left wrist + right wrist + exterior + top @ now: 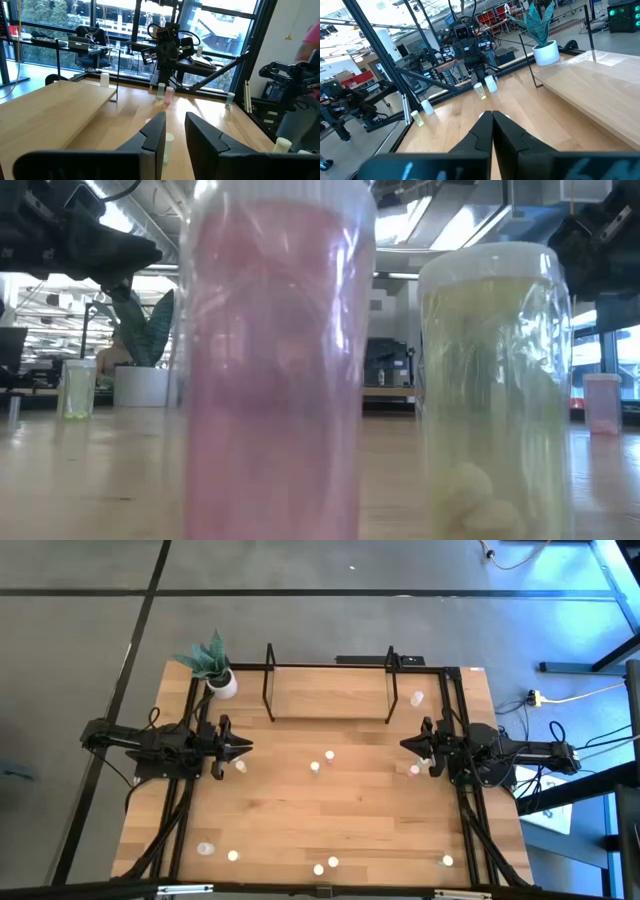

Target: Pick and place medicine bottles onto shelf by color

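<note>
Left end effector (243, 749) hovered at the left side of the surface (340, 810), fingers (152, 135) slightly apart with nothing between them. Right end effector (408, 745) hovered opposite, fingers pressed together, empty. Medicine bottles (328, 755) lay scattered: two between the end effectors near mid-surface, one just beside the left tip (240, 767), a pink one (414, 771) just beside the right tip, several more along the near edge. One white bottle (104, 79) stood just right of the shelf (328, 692), which sat beyond both end effectors against the far edge, board bare. Judged step: approach to a pick, nothing yet grasped. Next move likely calls for the right fingers to widen and descend over the nearest bottle. Open room was ample at centre; hazards looked to be the shelf's black end frames and the plant pot (222, 683) beside its left end.
</note>
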`<action>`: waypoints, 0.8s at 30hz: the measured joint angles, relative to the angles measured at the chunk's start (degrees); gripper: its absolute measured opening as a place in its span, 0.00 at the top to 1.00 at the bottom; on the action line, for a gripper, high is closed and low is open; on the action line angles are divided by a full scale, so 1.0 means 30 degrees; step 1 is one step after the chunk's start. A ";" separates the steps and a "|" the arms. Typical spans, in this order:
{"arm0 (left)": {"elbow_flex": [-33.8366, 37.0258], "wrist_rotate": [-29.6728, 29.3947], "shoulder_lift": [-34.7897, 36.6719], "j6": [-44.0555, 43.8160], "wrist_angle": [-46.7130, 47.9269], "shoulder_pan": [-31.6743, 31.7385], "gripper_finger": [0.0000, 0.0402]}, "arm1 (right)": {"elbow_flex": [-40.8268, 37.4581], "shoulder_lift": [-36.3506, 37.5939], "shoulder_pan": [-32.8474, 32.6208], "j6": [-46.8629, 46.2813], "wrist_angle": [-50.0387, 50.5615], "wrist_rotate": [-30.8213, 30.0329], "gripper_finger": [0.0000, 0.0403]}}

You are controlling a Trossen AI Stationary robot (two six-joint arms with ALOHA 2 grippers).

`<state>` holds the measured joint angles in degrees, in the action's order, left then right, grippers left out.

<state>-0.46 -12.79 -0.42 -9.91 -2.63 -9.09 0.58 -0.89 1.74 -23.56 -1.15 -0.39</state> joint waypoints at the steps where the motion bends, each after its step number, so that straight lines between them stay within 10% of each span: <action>1: 0.0001 -0.0002 -0.0004 0.0001 0.0000 0.0004 0.83 | -0.0002 0.0000 0.0000 0.0001 0.0000 0.0002 0.96; 24: -0.0002 -0.0002 -0.0004 0.0005 0.0000 -0.0003 0.83 | 0.0000 0.0009 0.0005 0.4302 -0.1385 -0.1750 0.98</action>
<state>-0.47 -12.80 -0.43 -9.89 -2.63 -9.10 0.58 -0.86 1.76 -10.66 -5.31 -5.64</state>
